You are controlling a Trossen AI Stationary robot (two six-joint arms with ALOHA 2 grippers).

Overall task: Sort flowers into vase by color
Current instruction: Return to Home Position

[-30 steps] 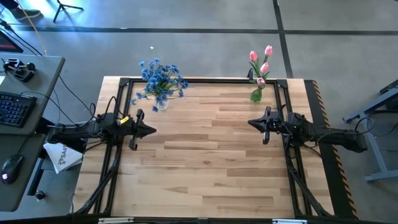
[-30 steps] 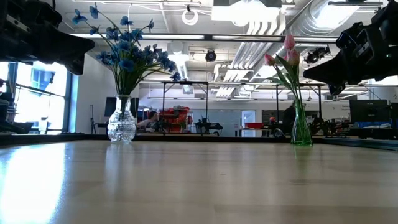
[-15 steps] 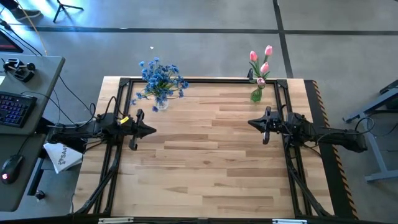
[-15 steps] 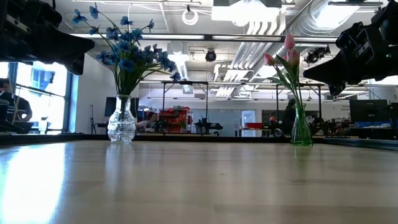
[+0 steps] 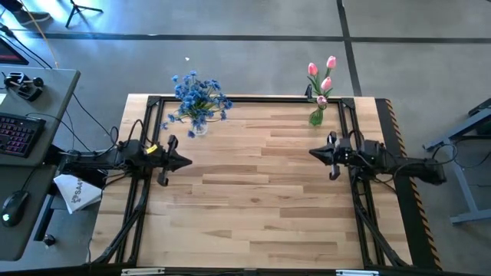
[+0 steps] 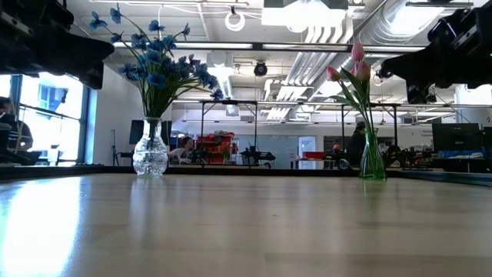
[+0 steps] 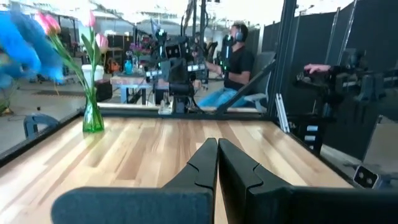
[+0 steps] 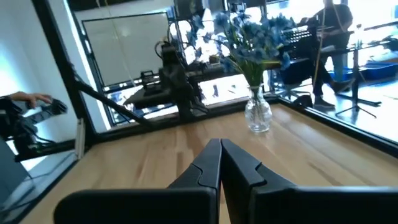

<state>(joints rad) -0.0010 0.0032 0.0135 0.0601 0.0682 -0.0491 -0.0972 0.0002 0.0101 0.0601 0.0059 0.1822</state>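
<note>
The blue flowers [image 5: 198, 98] stand by their stems in a clear glass vase [image 6: 151, 156] at the table's far left; the right wrist view shows this bunch [image 8: 252, 38] too. The pink tulips [image 5: 322, 75] stand in a green glass vase [image 6: 373, 163] at the far right, and show in the left wrist view [image 7: 92, 43]. My left gripper [image 5: 190, 161] hovers shut above the table's left side, its fingertips [image 7: 217, 146] together. My right gripper [image 5: 311, 153] hovers shut above the right side, fingertips [image 8: 220, 146] together. Neither touches anything.
A black frame [image 5: 253, 99] runs along the table's far edge and sides. The bare wooden tabletop [image 5: 253, 192] lies between the two arms. A desk with keyboard [image 5: 17, 134] stands beyond the left edge. People sit in the room behind the table.
My right gripper has drawn back a little toward the table's right edge and risen slightly in the low view. The left arm and both vases have stayed still.
</note>
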